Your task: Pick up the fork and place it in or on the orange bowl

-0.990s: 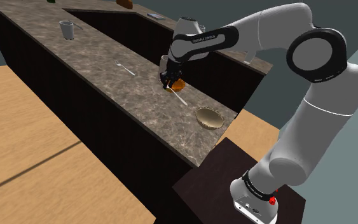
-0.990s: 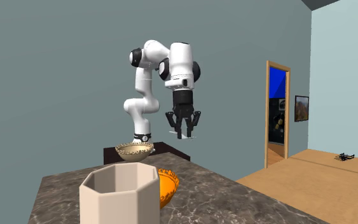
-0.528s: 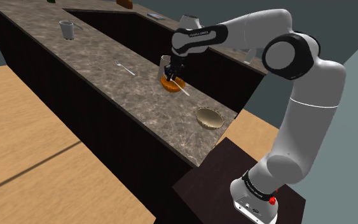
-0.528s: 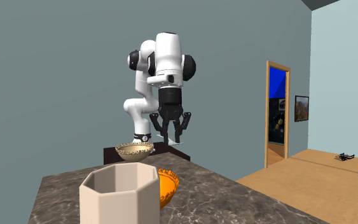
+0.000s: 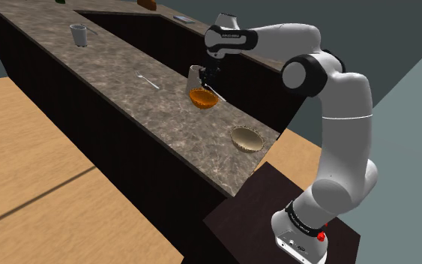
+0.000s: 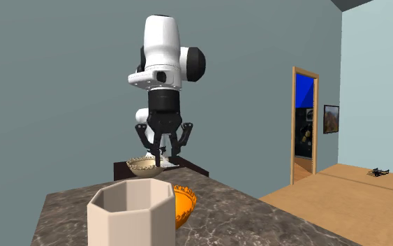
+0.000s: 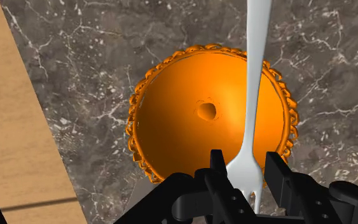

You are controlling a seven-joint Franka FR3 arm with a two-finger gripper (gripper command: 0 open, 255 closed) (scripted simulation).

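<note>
Fork [image 7: 255, 76], plain white, long slim handle, was clamped at its tined end by the gripper [image 7: 245, 163]. It was held over the scallop-rimmed orange bowl [image 7: 184, 121].

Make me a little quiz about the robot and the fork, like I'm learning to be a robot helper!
1. True or false: the claw is gripping the white fork.
2. What lies right under the fork? A) the orange bowl B) a blue plate C) a red cup
3. Fill in the number: ___ bowls stand on the dark marbled counter.

Key
1. True: the black fingers clasp the fork near its prongs.
2. A.
3. Two: the orange bowl and a tan bowl.
</note>
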